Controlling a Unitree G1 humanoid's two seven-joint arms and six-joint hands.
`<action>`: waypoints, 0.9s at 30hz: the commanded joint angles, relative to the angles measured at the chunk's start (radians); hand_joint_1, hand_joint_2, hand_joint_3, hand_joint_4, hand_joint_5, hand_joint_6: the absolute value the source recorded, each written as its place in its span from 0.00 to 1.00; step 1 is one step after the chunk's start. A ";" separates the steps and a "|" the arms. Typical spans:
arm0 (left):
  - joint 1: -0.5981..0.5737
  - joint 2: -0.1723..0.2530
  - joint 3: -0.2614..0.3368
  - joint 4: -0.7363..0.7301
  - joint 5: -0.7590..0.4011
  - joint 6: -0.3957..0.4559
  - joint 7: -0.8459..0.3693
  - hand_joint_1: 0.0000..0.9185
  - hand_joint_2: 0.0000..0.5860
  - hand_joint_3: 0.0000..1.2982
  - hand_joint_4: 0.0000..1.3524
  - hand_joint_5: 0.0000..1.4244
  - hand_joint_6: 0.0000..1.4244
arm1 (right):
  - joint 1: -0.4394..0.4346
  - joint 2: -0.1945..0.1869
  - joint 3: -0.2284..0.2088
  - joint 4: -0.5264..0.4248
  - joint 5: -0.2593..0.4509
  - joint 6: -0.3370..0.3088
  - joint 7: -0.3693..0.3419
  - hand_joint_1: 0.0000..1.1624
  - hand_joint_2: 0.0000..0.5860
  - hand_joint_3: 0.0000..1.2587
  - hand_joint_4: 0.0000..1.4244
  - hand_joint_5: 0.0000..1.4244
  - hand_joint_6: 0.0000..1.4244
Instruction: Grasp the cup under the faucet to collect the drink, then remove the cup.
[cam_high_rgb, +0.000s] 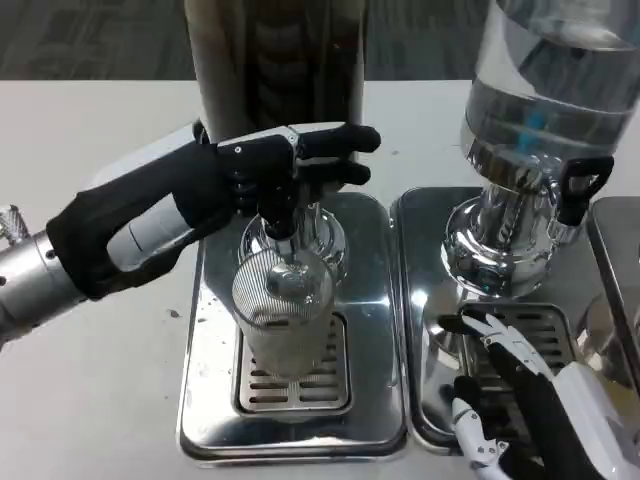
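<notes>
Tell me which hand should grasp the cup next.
Probably right: the right hand lies open on the neighbouring tray, beside the cup. The left hand is occupied at the faucet.

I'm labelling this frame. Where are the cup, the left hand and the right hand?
cup (283, 305): head view, on its ribbed side wall.
left hand (285, 165): head view, on its back, at the tap.
right hand (510, 385): head view, on its fingers.

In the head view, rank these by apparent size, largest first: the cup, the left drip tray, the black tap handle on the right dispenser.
1. Left drip tray.
2. Cup, standing on that tray's grate.
3. Black tap handle, plainly the smallest.
</notes>
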 joint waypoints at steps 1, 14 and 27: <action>0.029 0.018 -0.030 -0.023 0.027 -0.043 -0.038 0.00 0.08 0.14 0.05 0.09 0.04 | 0.006 0.003 -0.003 -0.004 0.002 0.005 -0.006 0.44 1.00 0.17 0.07 0.04 0.13; 0.056 0.018 -0.071 -0.051 0.072 -0.116 0.011 0.00 0.08 0.14 0.04 0.10 0.05 | 0.016 -0.018 -0.038 -0.015 0.033 -0.007 0.009 0.44 1.00 0.17 0.07 0.04 0.13; 0.070 0.040 -0.085 -0.072 0.094 -0.192 0.042 0.00 0.08 0.14 0.04 0.10 0.05 | 0.001 -0.024 -0.052 -0.013 0.061 -0.006 0.027 0.44 1.00 0.17 0.07 0.04 0.12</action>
